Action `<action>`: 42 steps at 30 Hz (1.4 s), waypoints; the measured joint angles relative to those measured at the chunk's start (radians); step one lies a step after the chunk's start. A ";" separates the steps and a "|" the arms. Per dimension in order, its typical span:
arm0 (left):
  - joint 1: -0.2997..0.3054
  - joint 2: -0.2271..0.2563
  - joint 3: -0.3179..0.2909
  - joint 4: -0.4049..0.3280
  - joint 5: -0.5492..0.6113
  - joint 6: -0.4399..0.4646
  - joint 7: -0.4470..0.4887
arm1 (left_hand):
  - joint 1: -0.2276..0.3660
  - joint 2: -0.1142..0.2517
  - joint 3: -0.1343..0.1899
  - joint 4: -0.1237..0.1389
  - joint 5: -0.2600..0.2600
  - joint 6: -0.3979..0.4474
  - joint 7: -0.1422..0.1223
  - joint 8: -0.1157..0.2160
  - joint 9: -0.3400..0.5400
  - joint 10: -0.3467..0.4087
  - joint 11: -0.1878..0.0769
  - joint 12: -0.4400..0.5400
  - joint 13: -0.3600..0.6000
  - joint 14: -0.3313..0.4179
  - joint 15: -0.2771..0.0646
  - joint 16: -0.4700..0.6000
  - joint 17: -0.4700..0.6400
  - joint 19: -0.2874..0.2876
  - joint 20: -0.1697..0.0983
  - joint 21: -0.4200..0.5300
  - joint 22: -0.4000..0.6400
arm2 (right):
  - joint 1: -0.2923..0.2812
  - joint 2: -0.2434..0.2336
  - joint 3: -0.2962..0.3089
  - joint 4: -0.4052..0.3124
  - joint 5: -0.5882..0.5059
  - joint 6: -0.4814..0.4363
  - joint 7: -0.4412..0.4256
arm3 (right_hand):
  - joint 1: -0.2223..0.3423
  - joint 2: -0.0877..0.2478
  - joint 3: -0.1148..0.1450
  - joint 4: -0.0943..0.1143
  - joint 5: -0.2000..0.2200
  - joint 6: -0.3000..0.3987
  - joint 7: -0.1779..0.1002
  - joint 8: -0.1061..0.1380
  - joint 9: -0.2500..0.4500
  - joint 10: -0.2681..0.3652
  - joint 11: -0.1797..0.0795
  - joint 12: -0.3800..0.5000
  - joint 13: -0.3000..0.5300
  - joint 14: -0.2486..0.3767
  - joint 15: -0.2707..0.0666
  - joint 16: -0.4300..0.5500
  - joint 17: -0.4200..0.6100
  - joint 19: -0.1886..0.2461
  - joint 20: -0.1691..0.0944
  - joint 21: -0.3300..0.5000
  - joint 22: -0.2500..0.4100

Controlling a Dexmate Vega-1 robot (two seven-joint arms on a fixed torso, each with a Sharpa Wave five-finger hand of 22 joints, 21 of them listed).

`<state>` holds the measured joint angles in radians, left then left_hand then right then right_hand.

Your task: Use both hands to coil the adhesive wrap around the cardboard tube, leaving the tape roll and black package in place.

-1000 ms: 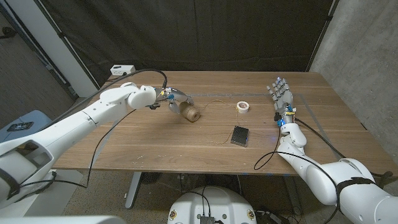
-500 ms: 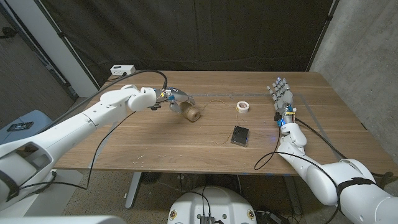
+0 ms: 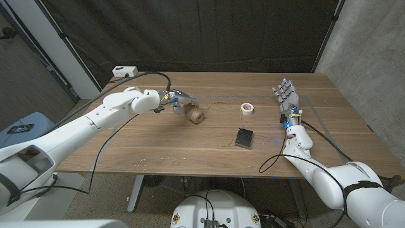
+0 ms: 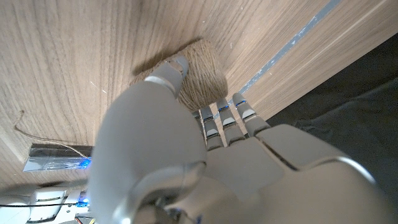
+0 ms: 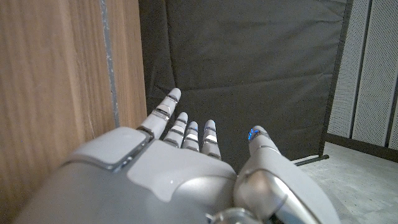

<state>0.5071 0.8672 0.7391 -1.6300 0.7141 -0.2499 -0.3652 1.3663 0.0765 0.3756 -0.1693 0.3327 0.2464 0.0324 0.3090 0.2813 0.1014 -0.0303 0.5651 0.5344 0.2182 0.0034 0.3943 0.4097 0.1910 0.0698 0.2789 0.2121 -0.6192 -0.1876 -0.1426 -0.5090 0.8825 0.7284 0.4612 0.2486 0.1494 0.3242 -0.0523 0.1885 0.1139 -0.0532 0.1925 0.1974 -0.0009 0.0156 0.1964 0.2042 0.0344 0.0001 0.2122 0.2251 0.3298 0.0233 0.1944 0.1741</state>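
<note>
Gripping cardboard tube [image 3: 195, 116], left hand [image 3: 178, 101]

Head view: we look down from above over the whole wooden table [image 3: 190, 142], facing the black curtain [image 3: 209, 35]. Left wrist view: very close, along the left hand [image 4: 186, 162] onto the tabletop. Right wrist view: along the right hand [image 5: 168, 174], past the table edge toward the curtain. All share table.

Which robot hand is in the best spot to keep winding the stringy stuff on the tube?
The left hand, probably. It already grips the brown wrapped cardboard tube, with the thin strand trailing from it. The right hand stands open near the table's right side, past the white tape roll.
</note>
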 measured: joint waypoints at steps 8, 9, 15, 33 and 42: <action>0.000 -0.004 0.006 -0.002 -0.007 0.019 -0.021 | 0.000 0.000 -0.011 0.003 -0.004 -0.020 0.005 -0.005 0.005 -0.017 0.006 0.002 0.011 0.000 0.000 0.005 0.014 -0.003 0.003 0.000 0.000 | 0.000 -0.004 0.000 0.000 0.000 -0.007 -0.005 | 0.000 0.000 0.000 0.000 0.000 -0.006 -0.006 0.000 0.000 0.000 0.000 0.000 0.000 0.000 0.000 0.000 0.000 0.000 0.000 0.000 0.000; 0.000 -0.005 0.007 -0.003 -0.008 0.024 -0.025 | 0.003 -0.003 -0.011 0.003 -0.004 -0.022 0.003 -0.006 0.005 -0.020 0.009 0.002 0.011 -0.001 0.001 0.005 0.016 -0.005 0.005 0.000 0.000 | 0.000 -0.005 0.000 -0.002 0.000 -0.008 -0.006 | 0.000 0.000 0.000 0.000 0.000 -0.006 -0.006 0.000 0.000 0.000 0.000 0.000 0.000 0.000 0.000 0.000 0.000 0.000 0.000 0.000 0.000; 0.004 -0.008 0.011 -0.003 -0.008 0.038 -0.028 | 0.011 -0.006 -0.026 0.001 -0.015 0.006 0.009 0.009 0.018 0.004 0.002 0.039 0.035 0.022 -0.007 0.046 0.045 0.004 0.009 0.008 0.005 | -0.004 -0.008 -0.003 -0.016 0.000 -0.015 -0.013 | 0.000 0.000 0.000 0.000 0.000 -0.006 -0.006 0.000 0.000 0.000 0.000 0.000 0.000 0.000 0.000 0.007 0.000 0.000 0.000 0.000 0.000; 0.033 -0.007 0.003 0.002 0.004 0.037 0.081 | 0.066 -0.026 -0.078 0.001 -0.024 0.149 -0.017 0.125 0.086 0.124 -0.031 0.172 0.137 0.114 -0.039 0.215 0.111 0.079 0.014 0.066 0.037 | -0.017 -0.013 -0.007 -0.042 0.000 -0.022 -0.023 | 0.000 0.000 0.000 0.000 0.000 -0.006 -0.005 0.000 0.000 0.000 0.000 0.004 0.000 0.000 0.000 0.007 0.000 0.000 0.000 0.000 0.000; 0.043 -0.006 -0.002 0.001 0.009 0.038 0.119 | 0.069 -0.029 -0.087 0.001 -0.027 0.159 -0.017 0.147 0.101 0.135 -0.031 0.187 0.151 0.115 -0.039 0.246 0.111 0.084 0.009 0.073 0.045 | -0.023 -0.015 -0.009 -0.051 0.000 -0.024 -0.024 | 0.000 0.000 0.000 0.000 0.000 -0.005 -0.005 0.004 0.000 0.000 0.000 0.004 0.000 0.000 0.000 0.007 0.000 0.000 0.000 0.000 0.000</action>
<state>0.5504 0.8609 0.7368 -1.6290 0.7229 -0.2121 -0.2458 1.4353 0.0477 0.2889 -0.1681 0.3057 0.4054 0.0158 0.4556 0.3822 0.2365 -0.0612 0.7523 0.6857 0.3327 -0.0360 0.6403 0.5205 0.2753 0.0785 0.3523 0.2570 -0.6419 -0.2023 -0.1513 -0.5602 0.8828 0.7047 0.4370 0.2486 0.1494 0.3242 -0.0523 0.1885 0.1085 -0.0587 0.1966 0.1974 -0.0009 0.0156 0.2001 0.2042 0.0344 0.0001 0.2190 0.2251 0.3297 0.0233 0.1944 0.1741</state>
